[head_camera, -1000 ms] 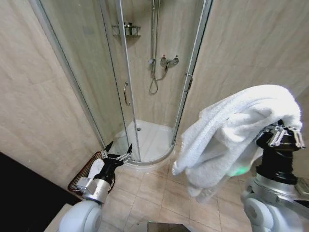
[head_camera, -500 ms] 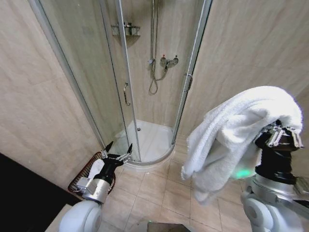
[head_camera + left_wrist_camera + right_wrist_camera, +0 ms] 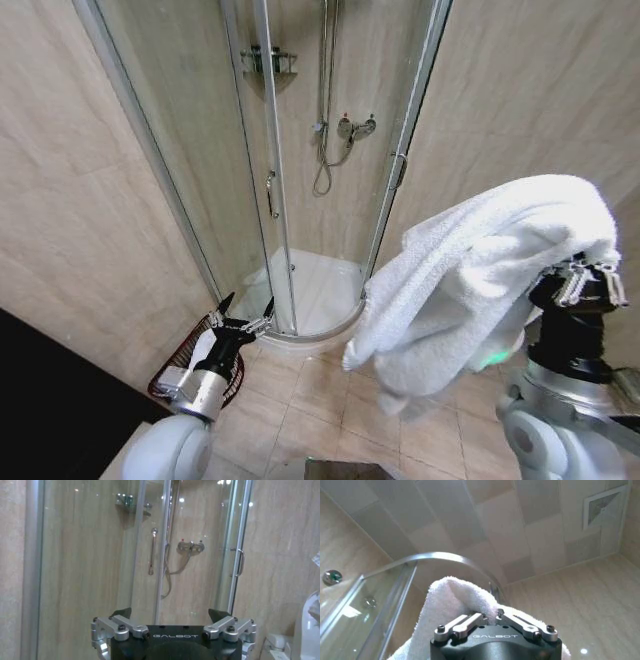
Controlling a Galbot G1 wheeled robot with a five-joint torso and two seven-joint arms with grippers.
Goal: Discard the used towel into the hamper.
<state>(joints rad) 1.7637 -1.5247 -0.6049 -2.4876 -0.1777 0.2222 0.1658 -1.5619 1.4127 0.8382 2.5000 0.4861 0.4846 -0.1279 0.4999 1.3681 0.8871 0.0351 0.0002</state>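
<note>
The white towel [image 3: 470, 275] hangs in a thick fold over my raised right gripper [image 3: 584, 280], on the right of the head view, its loose end dangling above the floor tiles. In the right wrist view the right gripper [image 3: 488, 617] is shut on the towel [image 3: 451, 602]. The hamper [image 3: 178, 362], a dark red-brown wire basket, stands on the floor at the lower left by the shower's corner, partly hidden behind my left arm. My left gripper [image 3: 241, 311] is low in front of the hamper, open and holding nothing; the left gripper [image 3: 170, 615] points at the shower.
A curved glass shower enclosure [image 3: 270, 190] with a white tray [image 3: 320, 290] fills the corner ahead. Tiled walls stand on both sides. Beige floor tiles [image 3: 320, 400] lie between the hamper and my right arm. Something white lies inside the hamper.
The whole head view has shifted a little, so the camera moved. The towel's hanging end has swung to the left. Both grippers hold the same state.
</note>
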